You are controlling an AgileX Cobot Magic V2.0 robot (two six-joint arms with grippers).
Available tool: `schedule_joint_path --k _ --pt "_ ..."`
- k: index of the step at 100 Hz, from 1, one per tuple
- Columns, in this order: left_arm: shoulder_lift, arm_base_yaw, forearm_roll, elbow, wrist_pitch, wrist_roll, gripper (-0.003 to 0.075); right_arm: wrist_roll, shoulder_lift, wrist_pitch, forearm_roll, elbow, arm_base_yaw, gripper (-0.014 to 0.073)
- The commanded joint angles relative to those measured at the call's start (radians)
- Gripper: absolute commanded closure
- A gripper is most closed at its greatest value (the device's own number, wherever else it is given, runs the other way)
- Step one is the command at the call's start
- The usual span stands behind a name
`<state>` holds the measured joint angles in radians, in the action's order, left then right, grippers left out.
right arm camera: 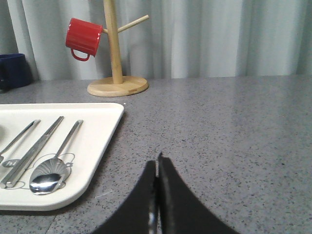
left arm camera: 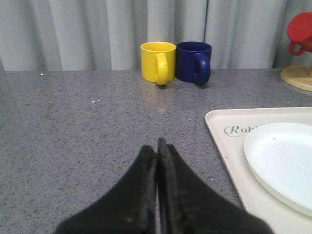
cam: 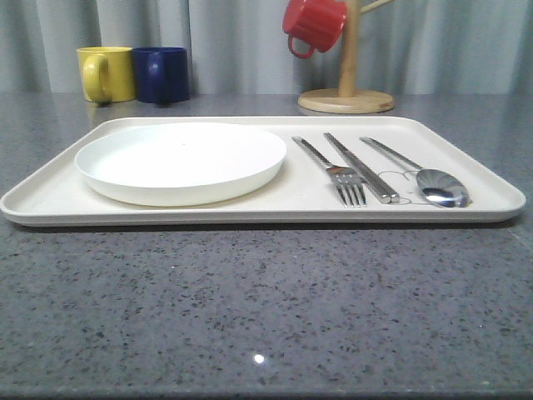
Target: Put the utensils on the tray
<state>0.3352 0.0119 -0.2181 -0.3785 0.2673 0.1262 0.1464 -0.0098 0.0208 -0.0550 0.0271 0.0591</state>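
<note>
The cream tray (cam: 466,162) lies across the middle of the grey table. On its right half three silver utensils lie side by side: a fork (cam: 337,176), a pair of chopsticks (cam: 360,167) and a spoon (cam: 433,185). The right wrist view shows the spoon (right arm camera: 48,178), chopsticks (right arm camera: 31,153) and tray (right arm camera: 100,131) beside my right gripper (right arm camera: 157,163), which is shut and empty over bare table to the tray's right. My left gripper (left arm camera: 157,146) is shut and empty over the table left of the tray (left arm camera: 222,127).
A round white plate (cam: 179,160) fills the tray's left half. A yellow mug (cam: 107,73) and a dark blue mug (cam: 162,75) stand at the back left. A wooden mug tree (cam: 347,79) with a red mug (cam: 312,23) stands at the back right.
</note>
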Motion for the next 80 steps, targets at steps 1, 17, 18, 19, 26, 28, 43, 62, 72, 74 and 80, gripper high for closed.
schedule_joint_path --k 1,17,18,19,26,28,43,62,72,74,80 --pt "-0.036 -0.001 0.152 0.006 -0.077 -0.199 0.0739 -0.010 -0.019 -0.086 -0.004 0.000 -0.007 0.0662" --pt "-0.129 -0.001 0.261 0.113 -0.111 -0.307 0.0739 -0.010 -0.019 -0.086 -0.004 0.000 -0.007 0.0662" --pt "-0.137 -0.001 0.264 0.119 -0.119 -0.307 0.0739 -0.010 -0.019 -0.086 -0.004 0.000 -0.007 0.0662" --pt "-0.142 -0.001 0.266 0.130 -0.123 -0.307 0.0739 -0.010 -0.019 -0.086 -0.004 0.000 -0.007 0.0662" --pt "-0.184 -0.001 0.277 0.185 -0.165 -0.307 0.0739 -0.010 -0.019 -0.086 -0.004 0.000 -0.007 0.0662" --pt "-0.198 -0.001 0.279 0.201 -0.179 -0.307 0.0739 -0.010 -0.019 -0.086 -0.004 0.000 -0.007 0.0662" --pt "-0.289 -0.001 0.283 0.305 -0.237 -0.307 0.0739 -0.010 -0.019 -0.086 -0.004 0.000 -0.007 0.0662" --pt "-0.375 0.009 0.283 0.396 -0.267 -0.309 0.0739 -0.010 -0.019 -0.086 -0.004 0.000 -0.007 0.0662" --pt "-0.373 0.025 0.319 0.410 -0.280 -0.320 0.0739 -0.010 -0.019 -0.086 -0.004 0.000 -0.007 0.0662" --pt "-0.373 0.031 0.326 0.410 -0.284 -0.322 0.0739 -0.010 -0.019 -0.086 -0.004 0.000 -0.007 0.0662" --pt "-0.373 0.038 0.347 0.410 -0.294 -0.327 0.0739 -0.010 -0.019 -0.086 -0.004 0.000 -0.007 0.0662"
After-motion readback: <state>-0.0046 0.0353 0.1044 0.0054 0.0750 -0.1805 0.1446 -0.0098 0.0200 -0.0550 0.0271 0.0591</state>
